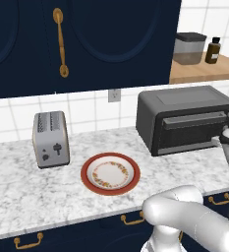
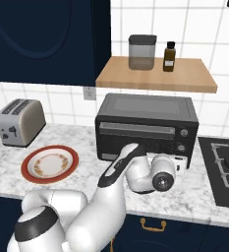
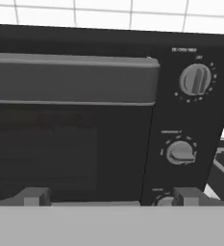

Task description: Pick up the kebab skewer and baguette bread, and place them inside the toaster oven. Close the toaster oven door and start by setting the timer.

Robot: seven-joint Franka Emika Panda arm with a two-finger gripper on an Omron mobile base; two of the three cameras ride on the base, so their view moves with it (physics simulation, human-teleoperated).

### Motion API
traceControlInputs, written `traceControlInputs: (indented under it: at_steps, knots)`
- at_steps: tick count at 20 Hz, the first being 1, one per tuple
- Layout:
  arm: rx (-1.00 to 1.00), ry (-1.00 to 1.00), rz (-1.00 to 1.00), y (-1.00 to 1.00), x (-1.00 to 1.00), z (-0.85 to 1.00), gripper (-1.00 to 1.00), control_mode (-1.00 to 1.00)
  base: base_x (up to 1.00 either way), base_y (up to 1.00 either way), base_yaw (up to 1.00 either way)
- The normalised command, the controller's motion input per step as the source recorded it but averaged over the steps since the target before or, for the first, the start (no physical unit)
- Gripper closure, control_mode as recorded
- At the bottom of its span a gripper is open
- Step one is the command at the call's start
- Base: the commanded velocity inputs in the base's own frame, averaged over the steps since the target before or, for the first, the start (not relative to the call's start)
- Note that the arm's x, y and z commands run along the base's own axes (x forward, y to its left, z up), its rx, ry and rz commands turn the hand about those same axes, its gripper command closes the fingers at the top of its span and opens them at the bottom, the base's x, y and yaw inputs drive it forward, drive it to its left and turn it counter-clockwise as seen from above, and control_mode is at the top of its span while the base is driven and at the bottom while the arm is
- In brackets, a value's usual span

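**Ana:** Hand view first: the toaster oven [image 3: 84, 120] sits square in front of the camera, with the toaster oven door [image 3: 70, 139] shut and its bar handle [image 3: 72, 79] running across at about 10 to 12 o'clock.

**Ben:** And the knobs?

**Ana:** Stacked on the right side: the top knob [image 3: 196, 79] at 1 o'clock, a second knob [image 3: 180, 152] at 3 o'clock, and the edge of a third low at 5 o'clock.

**Ben:** What about the gripper [image 3: 111, 197]?

**Ana:** Its two dark fingertips [image 3: 34, 196] stand spread wide along the bottom, with nothing between them.

**Ben:** From the right base view?

**Ana:** The arm's hand hangs just in front of the oven's lower right corner, on the knob side. The plate [image 2: 50, 164] lies well apart at 9 o'clock, with the silver toaster [image 2: 20, 121] beyond it.

**Ben:** The skewer and bread?

**Ana:** I cannot tell; the oven window is too dark.
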Motion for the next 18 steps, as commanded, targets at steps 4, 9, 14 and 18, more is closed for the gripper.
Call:
traceControlInputs:
  at_steps: [4,9,14,18]
  knots:
    - [0.02,0.0,0.0,-0.49,-0.24,-0.06,-1.0,-1.0,0.0,0.0,0.0]
    - [0.0,0.0,0.0,-0.29,-0.01,-0.03,-1.0,-1.0,0.0,0.0,0.0]
    - [0.0,-0.01,0.0,-0.14,0.09,0.0,-1.0,-1.0,0.0,0.0,0.0]
    - [0.0,-0.01,0.0,-0.09,0.02,-0.16,-1.0,-1.0,0.0,0.0,0.0]
